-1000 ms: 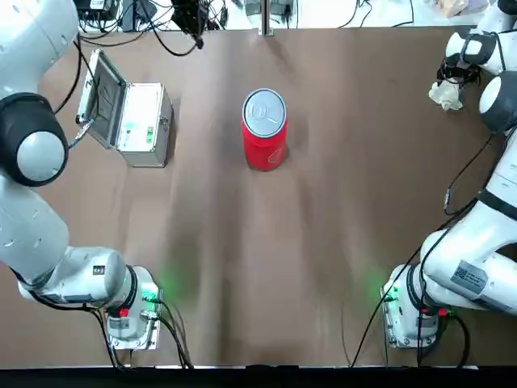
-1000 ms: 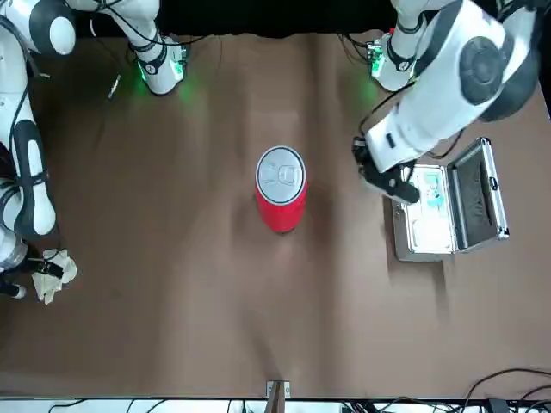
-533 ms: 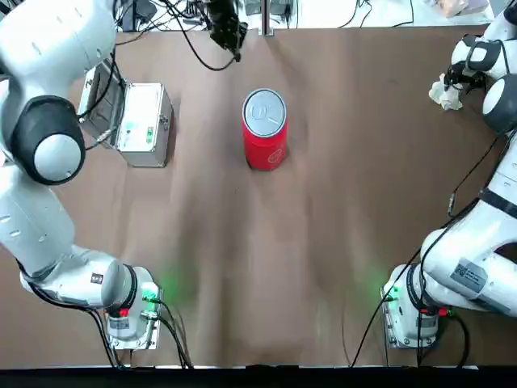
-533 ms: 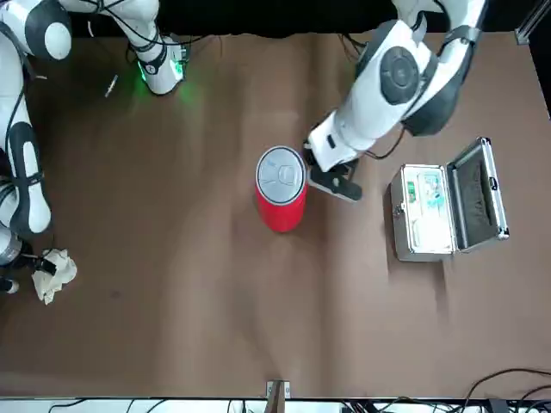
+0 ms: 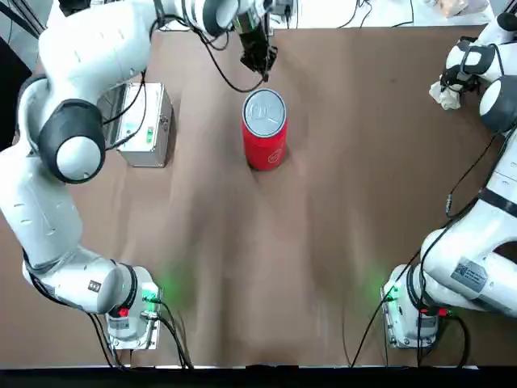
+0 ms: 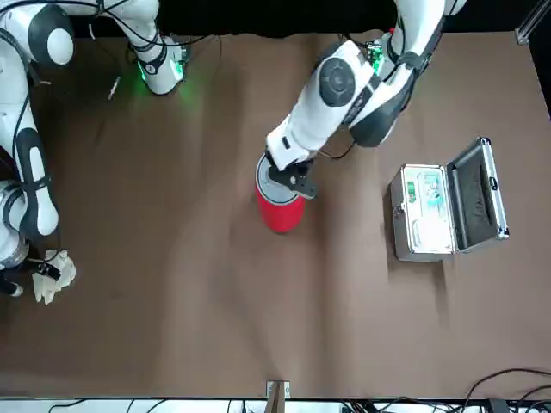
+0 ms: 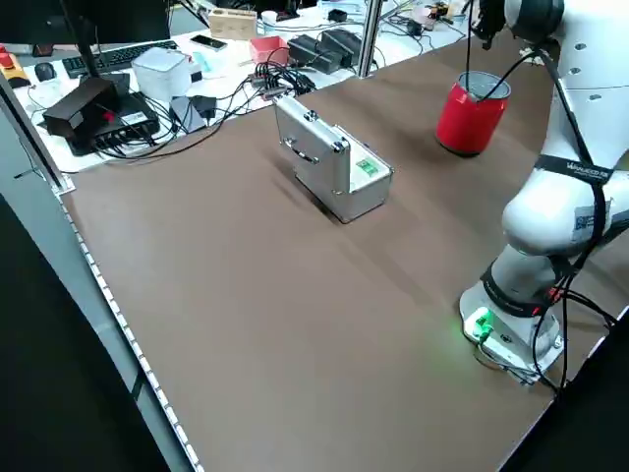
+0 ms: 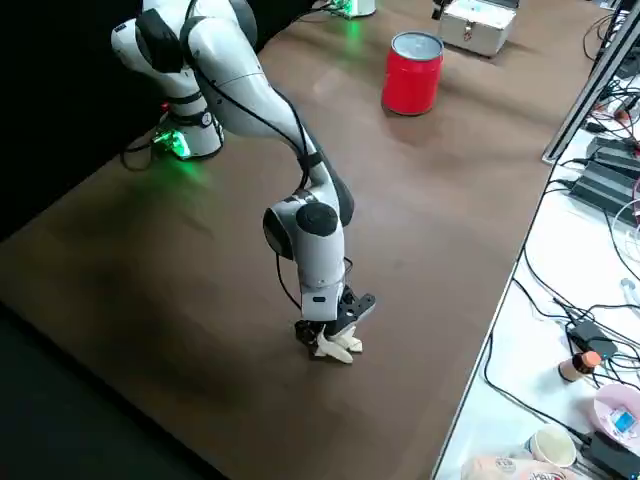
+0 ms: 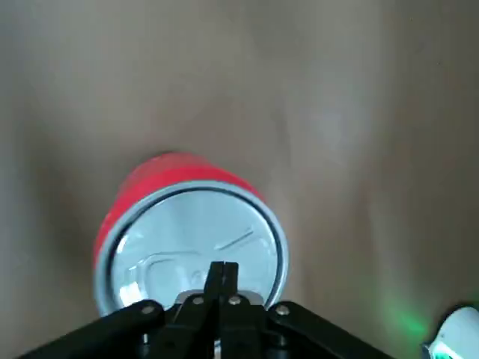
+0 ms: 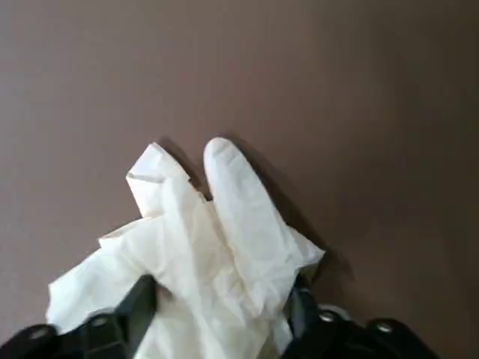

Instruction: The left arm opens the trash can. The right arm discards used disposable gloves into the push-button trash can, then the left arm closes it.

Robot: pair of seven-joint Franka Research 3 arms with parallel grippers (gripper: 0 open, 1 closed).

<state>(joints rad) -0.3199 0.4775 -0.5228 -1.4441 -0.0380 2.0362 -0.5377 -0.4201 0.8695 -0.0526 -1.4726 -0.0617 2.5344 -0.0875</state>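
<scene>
The red trash can (image 5: 264, 141) stands upright mid-table, its round silver lid (image 5: 264, 111) down. My left gripper (image 5: 262, 66) hangs shut just above the lid's far edge; in the left wrist view its fingertips (image 9: 222, 275) are pressed together over the lid (image 9: 187, 239). At the table's far right the used disposable gloves (image 5: 443, 94) lie as a wrinkly off-white wad. My right gripper (image 10: 221, 299) has a finger on each side of the gloves (image 10: 202, 239) and is closing on them at table level. The same gloves (image 6: 52, 277) show in the front view.
A silver case (image 5: 141, 121) with its hinged lid raised stands left of the can. Cables and desk clutter (image 7: 295, 49) lie beyond the table's far edge. Both arm bases (image 5: 129, 315) sit at the near edge.
My left arm has swung from over the silver case across to the can, and its gripper now hangs above the lid. The right gripper and gloves have barely moved.
</scene>
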